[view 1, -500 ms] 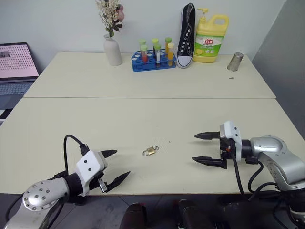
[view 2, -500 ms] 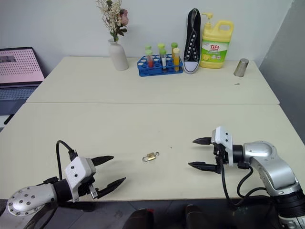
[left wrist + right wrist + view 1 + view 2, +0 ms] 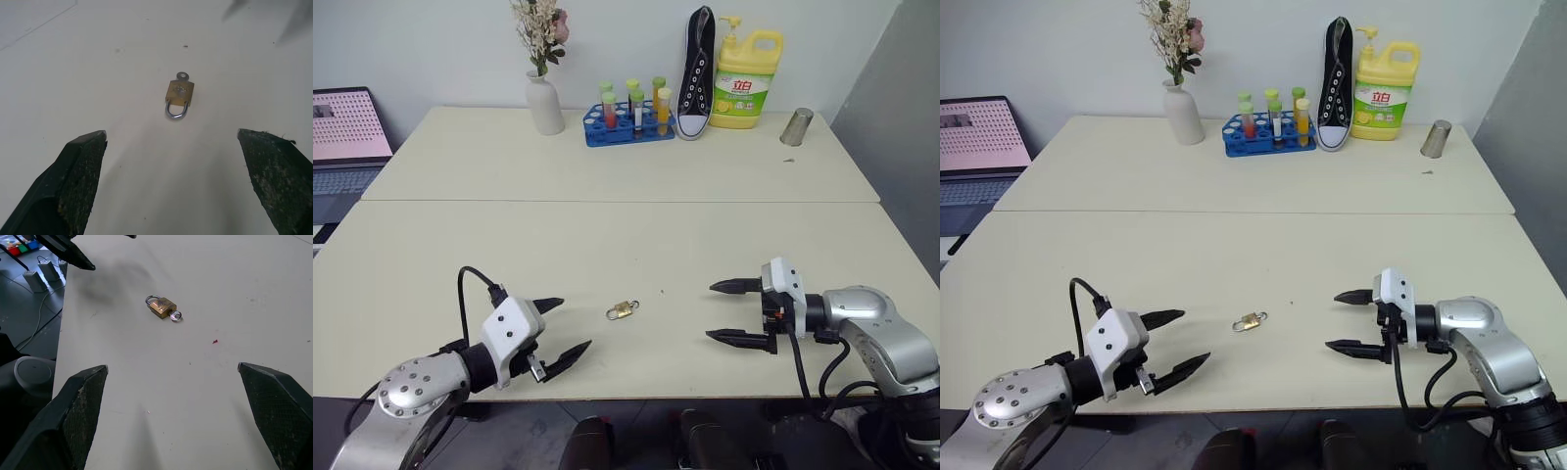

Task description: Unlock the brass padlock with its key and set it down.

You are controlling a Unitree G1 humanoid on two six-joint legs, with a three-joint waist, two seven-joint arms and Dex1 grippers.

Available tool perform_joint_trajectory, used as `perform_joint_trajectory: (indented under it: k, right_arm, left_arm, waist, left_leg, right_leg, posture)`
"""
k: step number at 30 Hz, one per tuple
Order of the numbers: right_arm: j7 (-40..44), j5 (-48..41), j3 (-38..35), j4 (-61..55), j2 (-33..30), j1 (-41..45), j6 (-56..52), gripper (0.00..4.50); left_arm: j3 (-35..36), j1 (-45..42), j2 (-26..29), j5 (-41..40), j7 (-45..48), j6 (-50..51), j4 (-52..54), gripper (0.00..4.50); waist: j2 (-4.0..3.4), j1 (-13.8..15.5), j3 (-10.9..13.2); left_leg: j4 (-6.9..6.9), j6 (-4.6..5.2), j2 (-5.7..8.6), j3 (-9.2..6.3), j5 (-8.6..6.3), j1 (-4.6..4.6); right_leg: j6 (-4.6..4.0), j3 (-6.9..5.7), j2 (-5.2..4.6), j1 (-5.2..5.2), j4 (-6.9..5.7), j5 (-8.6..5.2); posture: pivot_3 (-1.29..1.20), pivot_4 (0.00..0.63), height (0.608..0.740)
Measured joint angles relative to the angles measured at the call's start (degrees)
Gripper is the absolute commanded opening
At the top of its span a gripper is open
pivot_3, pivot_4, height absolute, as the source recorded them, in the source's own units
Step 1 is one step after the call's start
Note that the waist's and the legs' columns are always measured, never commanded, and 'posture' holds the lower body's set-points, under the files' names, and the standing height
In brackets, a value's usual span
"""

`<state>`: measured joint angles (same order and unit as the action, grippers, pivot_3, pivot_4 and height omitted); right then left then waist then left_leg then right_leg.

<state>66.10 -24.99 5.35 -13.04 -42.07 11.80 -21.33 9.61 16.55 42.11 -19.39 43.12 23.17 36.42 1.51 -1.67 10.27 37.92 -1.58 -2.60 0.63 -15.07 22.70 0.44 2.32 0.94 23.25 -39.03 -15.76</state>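
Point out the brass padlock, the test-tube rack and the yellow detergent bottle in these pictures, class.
brass padlock (image 3: 179, 92): left wrist view, on its gold body.
test-tube rack (image 3: 628, 130): left eye view, on its blue front wall.
yellow detergent bottle (image 3: 1386, 98): right eye view, on its label.

Head stereo above, wrist views low

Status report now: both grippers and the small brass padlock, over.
Left gripper open, empty. Right gripper open, empty. Small brass padlock flat on cream table between them, key in it, untouched. Nothing in the way.
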Motion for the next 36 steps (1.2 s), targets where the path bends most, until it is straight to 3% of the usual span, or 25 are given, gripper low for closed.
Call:
perform_joint_trajectory:
  k: [8, 25, 34, 36]
  right_arm:
    - [-0.1, 0.4, 0.5, -0.2, 0.0, -0.2, -0.5, 4.46]
    - [-2.5, 1.0, 2.6, -5.6, -0.3, -0.3, -4.1, 4.46]
    - [-4.0, 0.7, 2.5, -8.3, -0.5, -0.9, -6.7, 4.46]
    - [-4.2, 0.3, 2.5, -8.8, -0.5, -1.2, -7.1, 4.50]
  left_arm:
    - [-5.0, -7.9, -1.5, -0.3, 0.0, 1.2, -4.3, 4.50]
    - [-19.4, -20.4, -6.8, 9.3, -0.5, -1.3, -19.9, 4.50]
    - [-21.2, -24.5, -8.5, 10.7, 0.9, -2.0, -23.7, 4.50]
    - [-21.3, -24.7, -8.5, 10.7, 1.3, -1.9, -23.8, 4.10]
  waist:
    - [0.00, 0.0, 0.0]
    - [0.02, 0.1, 0.0]
    - [0.03, 0.1, 0.0]
    - [0.03, 0.1, 0.0]
  left_leg:
    - [0.01, 0.00, 0.02, -0.01, 0.00, 0.01]
    - [0.04, 0.00, 0.04, -0.05, 0.00, 0.04]
    - [0.06, 0.00, 0.07, -0.05, 0.00, 0.03]
    - [0.06, 0.00, 0.07, -0.04, 0.00, 0.03]
  right_leg:
    - [0.00, 0.00, 0.01, 0.00, -0.01, 0.00]
    - [0.01, -0.02, 0.02, 0.00, -0.03, 0.01]
    - [0.02, -0.02, 0.01, -0.03, -0.03, 0.02]
    - [0.02, -0.01, 0.01, -0.03, -0.03, 0.02]
  posture:
    - [0.00, 0.150, 0.740]
    - [0.00, 0.150, 0.740]
    - [0.00, 0.150, 0.740]
    - [0.00, 0.150, 0.740]
